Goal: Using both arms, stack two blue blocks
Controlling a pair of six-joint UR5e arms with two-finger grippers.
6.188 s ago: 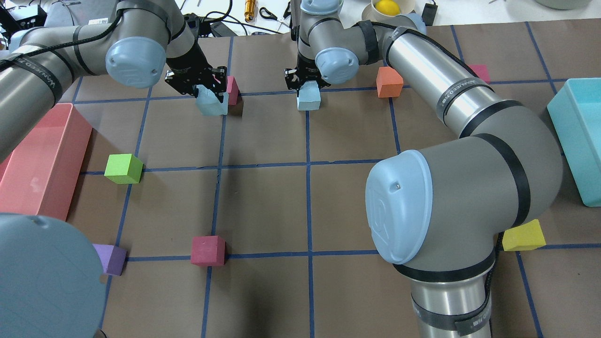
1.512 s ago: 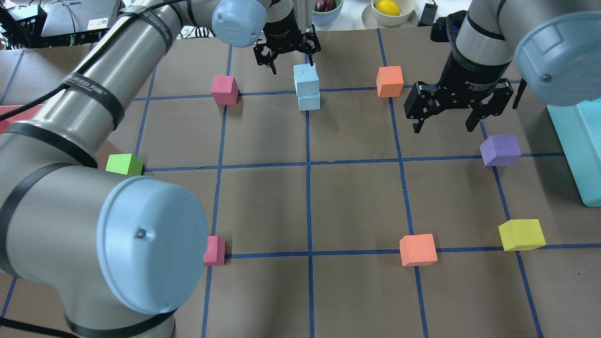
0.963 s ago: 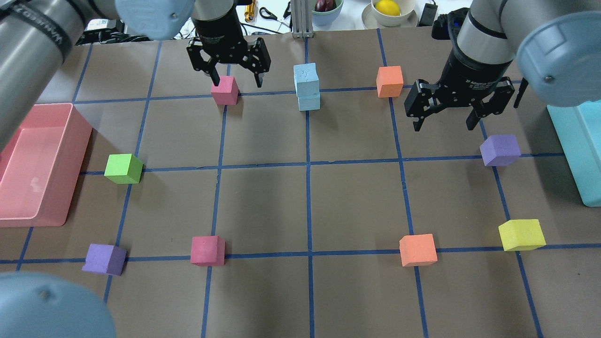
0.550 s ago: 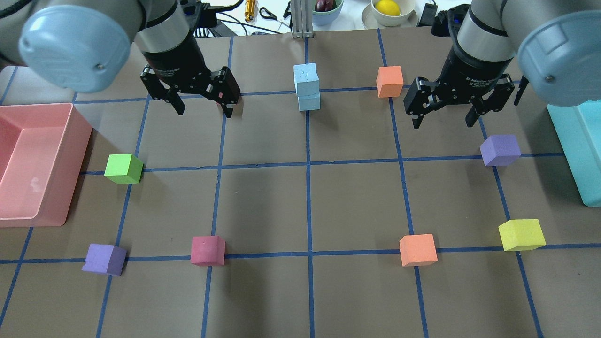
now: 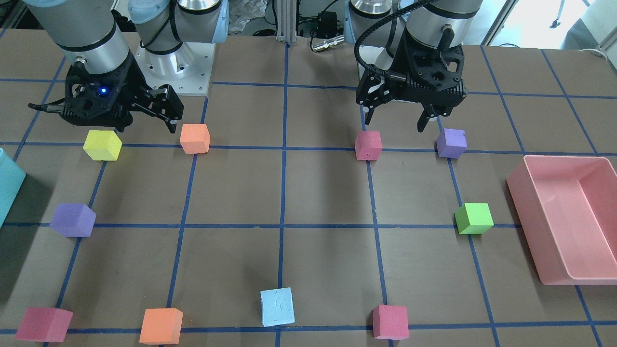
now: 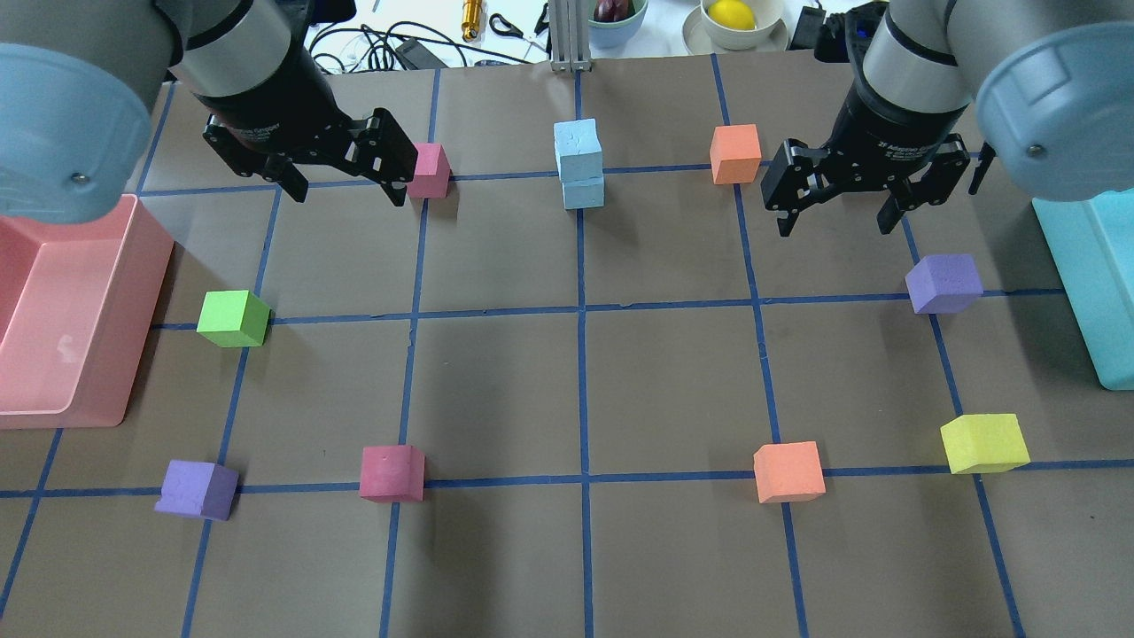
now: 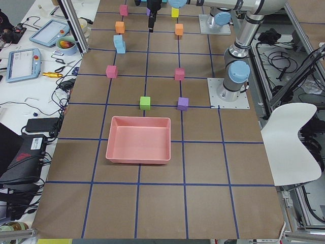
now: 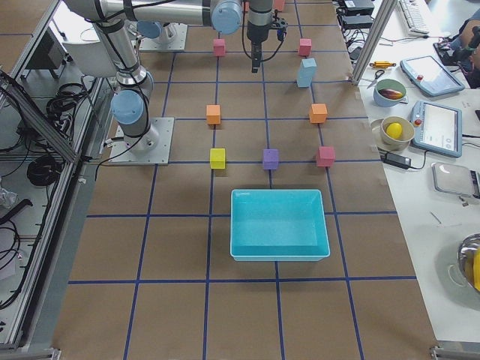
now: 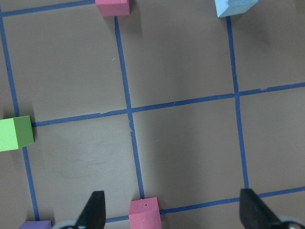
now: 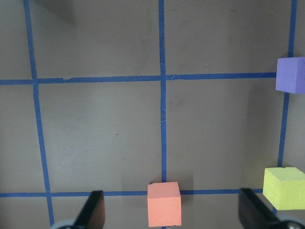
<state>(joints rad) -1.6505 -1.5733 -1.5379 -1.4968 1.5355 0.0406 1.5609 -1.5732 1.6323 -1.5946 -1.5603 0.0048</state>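
Note:
The two blue blocks stand stacked at the far middle of the table, the upper one (image 6: 578, 144) on the lower one (image 6: 584, 191). The stack also shows in the front view (image 5: 277, 306) and at the top edge of the left wrist view (image 9: 234, 6). My left gripper (image 6: 345, 193) is open and empty, in the air well to the left of the stack. My right gripper (image 6: 834, 223) is open and empty, in the air well to the right of it. Both also show open in the front view, the left (image 5: 393, 123) and the right (image 5: 144, 126).
A pink bin (image 6: 53, 310) stands at the left edge, a teal bin (image 6: 1090, 283) at the right edge. Loose cubes sit on the grid: pink (image 6: 429, 170) beside my left gripper, orange (image 6: 735, 153), purple (image 6: 944, 283), green (image 6: 232, 318), yellow (image 6: 983, 443).
Earlier each gripper held a blue block; now the blocks stand stacked and free. My left gripper has moved away from the stack to the left. My right gripper has moved up and away to the right.

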